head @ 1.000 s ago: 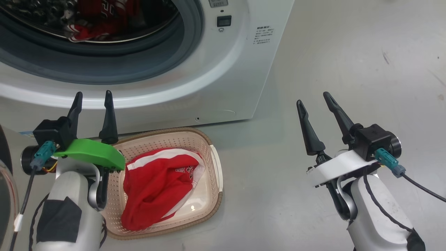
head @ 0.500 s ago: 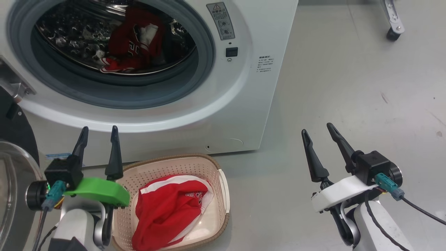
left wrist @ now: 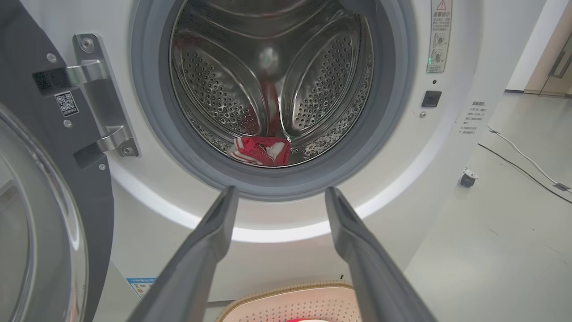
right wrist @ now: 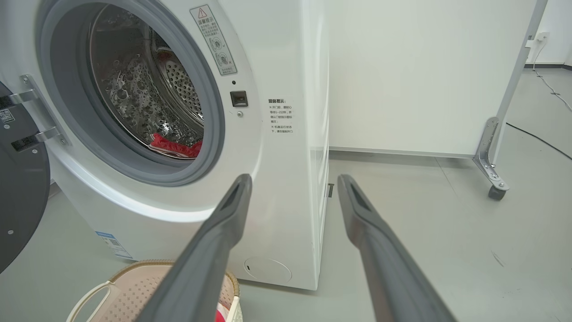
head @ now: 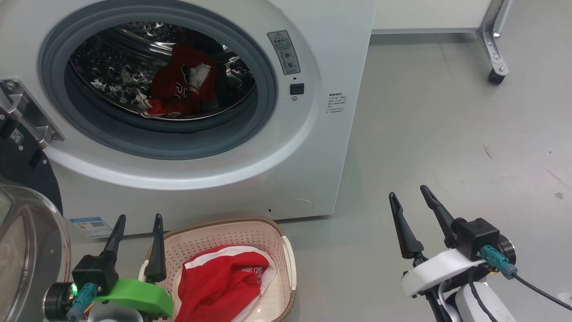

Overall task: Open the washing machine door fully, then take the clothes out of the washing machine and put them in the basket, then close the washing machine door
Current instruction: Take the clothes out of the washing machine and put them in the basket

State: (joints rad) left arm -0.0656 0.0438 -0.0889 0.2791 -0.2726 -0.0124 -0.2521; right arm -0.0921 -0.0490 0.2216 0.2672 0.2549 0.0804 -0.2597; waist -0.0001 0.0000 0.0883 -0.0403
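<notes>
The white washing machine (head: 313, 147) stands with its door (head: 27, 250) swung wide to the left, glass bowl facing me. Red clothes (head: 178, 91) lie inside the steel drum, also visible as a red heap (left wrist: 261, 151) low in the drum in the left wrist view. The cream basket (head: 277, 237) sits on the floor before the machine with a red jersey (head: 219, 286) in it. My left gripper (head: 138, 220) hovers open over the basket's left rim, empty. My right gripper (head: 409, 193) is open and empty over bare floor to the right of the machine.
Grey floor stretches to the right of the machine. A white panel on a metal foot with a caster (head: 494, 76) stands at the back right. The door hinge bracket (head: 27, 114) juts out at the drum's left. A cable (left wrist: 518, 154) runs across the floor.
The head camera has tilted up, so the drum opening now shows whole and the basket sits lower. Both grippers stay open and empty, but have moved and risen slightly.
</notes>
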